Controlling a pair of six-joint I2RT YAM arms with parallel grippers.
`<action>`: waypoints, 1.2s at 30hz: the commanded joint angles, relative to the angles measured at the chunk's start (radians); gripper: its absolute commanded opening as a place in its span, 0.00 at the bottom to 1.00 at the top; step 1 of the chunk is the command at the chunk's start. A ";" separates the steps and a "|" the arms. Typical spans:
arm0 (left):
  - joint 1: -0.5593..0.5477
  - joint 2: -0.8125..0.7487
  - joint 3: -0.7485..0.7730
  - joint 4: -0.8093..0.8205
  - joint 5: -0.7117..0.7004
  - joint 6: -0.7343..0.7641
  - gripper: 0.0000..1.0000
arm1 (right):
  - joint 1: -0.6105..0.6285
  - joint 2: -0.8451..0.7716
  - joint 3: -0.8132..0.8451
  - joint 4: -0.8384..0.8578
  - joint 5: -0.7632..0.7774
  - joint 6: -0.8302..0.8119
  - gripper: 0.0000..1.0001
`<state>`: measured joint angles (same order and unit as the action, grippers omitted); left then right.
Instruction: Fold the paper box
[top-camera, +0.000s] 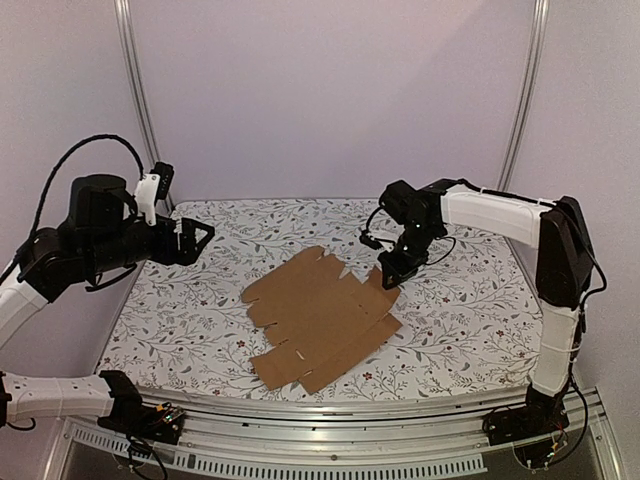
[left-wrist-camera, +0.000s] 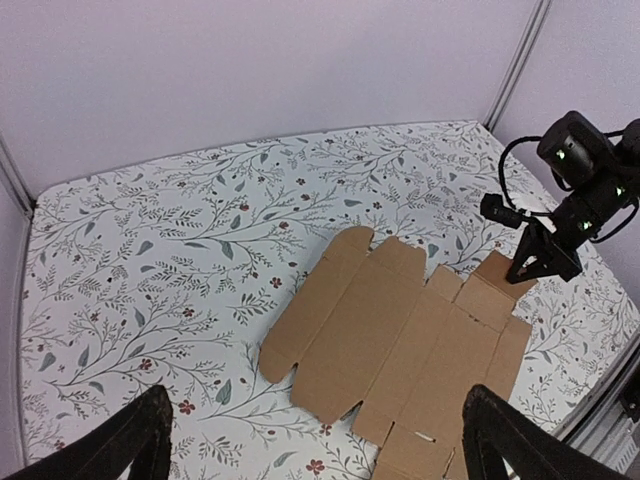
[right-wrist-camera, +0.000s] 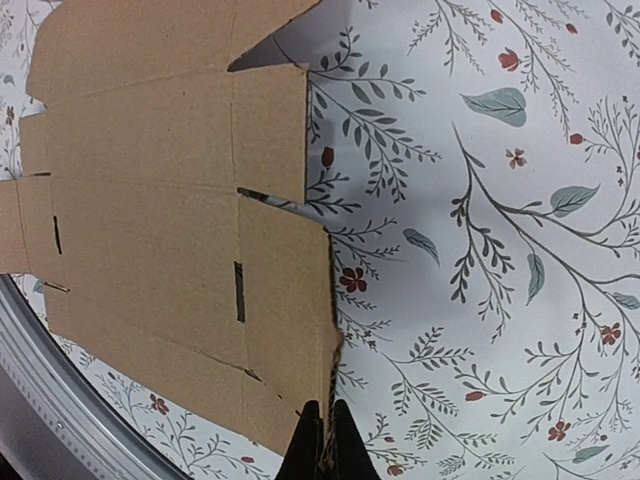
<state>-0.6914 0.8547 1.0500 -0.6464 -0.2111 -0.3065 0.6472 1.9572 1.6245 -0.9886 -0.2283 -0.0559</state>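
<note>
Cardboard: one flat paper box, seemingly pinched at its edge by right claw; left claw gapes.

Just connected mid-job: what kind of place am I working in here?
Probably a lab robot cell rather than a home: plain panel walls held by metal posts, a metal mounting rail along the near edge, and a floral tablecloth under the flat paper box.

The paper box lies flat on the table, centred slightly toward the near edge, with the right gripper on its right flap and the left gripper high up to the box's left.
</note>
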 joint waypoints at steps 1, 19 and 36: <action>-0.007 0.009 0.004 0.015 0.029 0.012 0.99 | 0.003 0.085 0.109 -0.150 0.120 -0.205 0.00; -0.005 0.056 -0.023 0.048 0.045 0.027 1.00 | 0.048 0.074 0.217 -0.092 0.509 -0.216 0.44; 0.019 0.334 0.005 0.116 0.099 -0.039 1.00 | 0.042 -0.487 -0.451 0.211 0.327 0.380 0.80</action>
<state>-0.6838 1.1213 1.0420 -0.5583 -0.1482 -0.3157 0.6930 1.5497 1.3224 -0.9058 0.1528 0.1120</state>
